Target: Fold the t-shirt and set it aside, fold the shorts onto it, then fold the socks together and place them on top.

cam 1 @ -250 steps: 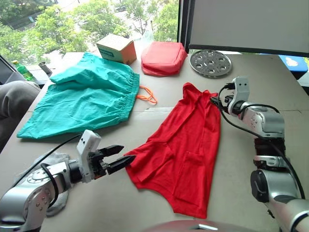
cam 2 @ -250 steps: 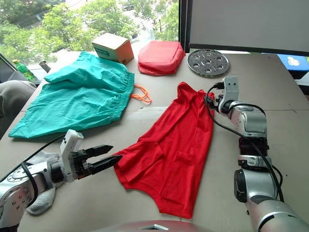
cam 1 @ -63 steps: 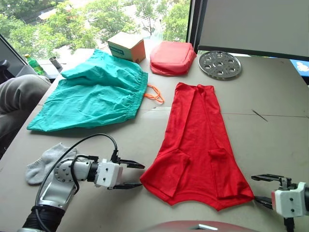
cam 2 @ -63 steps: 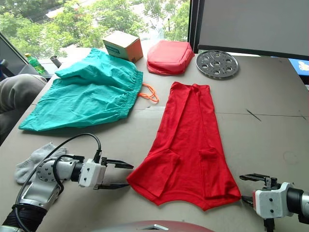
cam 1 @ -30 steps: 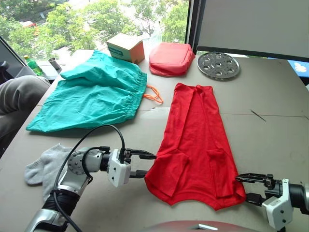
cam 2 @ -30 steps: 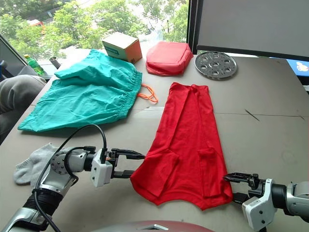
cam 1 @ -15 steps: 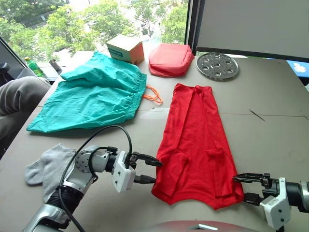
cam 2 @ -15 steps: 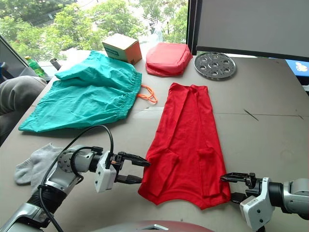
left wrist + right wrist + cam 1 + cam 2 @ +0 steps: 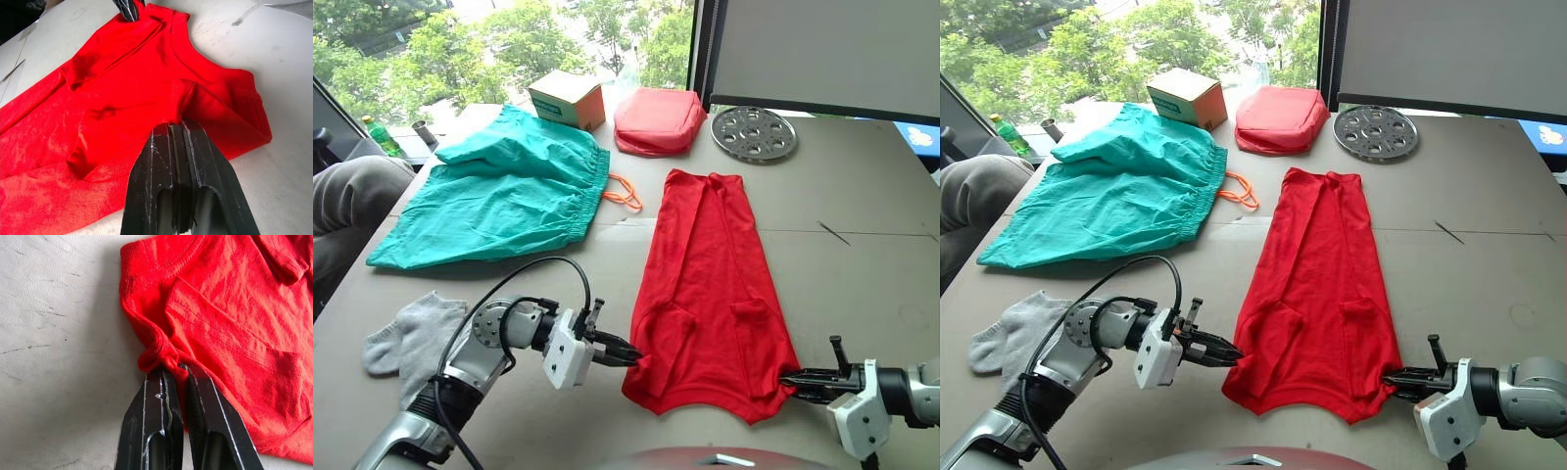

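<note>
Red t-shirt (image 9: 710,284) pinched by both closed fingers.

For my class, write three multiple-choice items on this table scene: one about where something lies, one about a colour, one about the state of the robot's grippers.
1. Where do the shorts lie relative to the t-shirt?
A. On the robot's left of it
B. On the robot's right of it
C. On top of it

2. What colour is the drawstring on the shorts?
A. White
B. Orange
C. Black

3. What are the left gripper and the right gripper doing?
A. Both open above the table
B. Each shut on a near corner of the t-shirt
C. Both holding the socks

Answers: 1 A, the teal shorts are spread on the left side of the table, apart from the red shirt. 2 B, an orange loop pokes out beside the waistband. 3 B, both wrist views show closed fingers pinching red cloth at the shirt's edge.
</note>
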You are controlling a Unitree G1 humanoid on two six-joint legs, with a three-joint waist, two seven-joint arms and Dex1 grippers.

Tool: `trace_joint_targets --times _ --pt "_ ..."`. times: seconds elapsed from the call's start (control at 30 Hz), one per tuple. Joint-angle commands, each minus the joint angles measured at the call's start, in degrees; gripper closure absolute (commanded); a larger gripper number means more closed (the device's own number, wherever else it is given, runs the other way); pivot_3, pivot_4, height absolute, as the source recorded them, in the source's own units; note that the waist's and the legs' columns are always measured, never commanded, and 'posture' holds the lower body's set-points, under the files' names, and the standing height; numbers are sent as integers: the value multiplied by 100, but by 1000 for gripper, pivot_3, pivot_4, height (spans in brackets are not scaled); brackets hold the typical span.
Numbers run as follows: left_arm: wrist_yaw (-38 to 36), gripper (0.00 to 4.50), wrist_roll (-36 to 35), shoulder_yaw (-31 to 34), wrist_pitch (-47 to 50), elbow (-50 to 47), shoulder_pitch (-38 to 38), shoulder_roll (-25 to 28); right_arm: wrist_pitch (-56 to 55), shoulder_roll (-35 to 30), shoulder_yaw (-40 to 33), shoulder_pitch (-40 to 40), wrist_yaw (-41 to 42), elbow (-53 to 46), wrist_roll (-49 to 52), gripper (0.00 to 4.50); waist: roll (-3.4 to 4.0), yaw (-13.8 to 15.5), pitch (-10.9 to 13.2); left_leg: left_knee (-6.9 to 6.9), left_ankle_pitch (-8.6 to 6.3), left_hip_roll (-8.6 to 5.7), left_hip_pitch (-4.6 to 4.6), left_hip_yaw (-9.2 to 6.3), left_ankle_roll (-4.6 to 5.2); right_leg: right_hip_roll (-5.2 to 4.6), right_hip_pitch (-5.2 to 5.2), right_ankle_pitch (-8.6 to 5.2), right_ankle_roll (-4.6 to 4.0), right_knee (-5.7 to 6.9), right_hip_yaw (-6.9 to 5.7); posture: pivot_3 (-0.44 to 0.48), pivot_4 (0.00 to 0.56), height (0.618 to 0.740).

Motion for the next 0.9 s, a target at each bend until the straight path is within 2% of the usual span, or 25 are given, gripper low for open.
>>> trace_joint_targets --times 0.03,0.27,0.57,0.67,0.77,0.9 --pt "66 4478 -282 248 122 -263 41 103 159 40 -82 0 -61 -106 213 4441 0 1 0 0 0 0 0 1 0 -1 0 0 0 0 1 0 150 739" --pt "376 4478 -921 739 1325 -847 572 273 1543 38 -504 539 153 -556 1524 4441 0 -2 0 -1 -1 1 0 -2 1 -1 0 0 0 2 4 0 150 739" --pt "423 4478 -1162 1142 1915 -1707 1689 525 2124 -107 -1046 1457 884 -1051 2103 4441 1 14 1 -2 -18 3 2 0 -21 -2 -1 -1 0 -2 7 0 150 739" --pt "597 4478 -1630 1445 2656 -2205 2209 712 2719 -109 -1484 1765 1103 -1466 2627 4441 1 8 -1 -2 -19 5 2 2 -22 -3 -3 -1 0 -1 12 0 150 739" --pt "1043 4478 -2446 1777 3835 -2691 2516 852 3517 -131 -1923 1956 1313 -1934 3334 4441 1 1 1 -5 -19 9 3 2 -23 -3 -3 -2 0 -4 15 0 150 739" --pt "1793 4478 -3493 1967 5385 -2826 1982 735 4646 -130 -1974 1026 984 -1887 4194 4441 -5 6 9 -1 -19 9 4 -2 -24 -2 0 -2 0 -2 18 0 150 739"
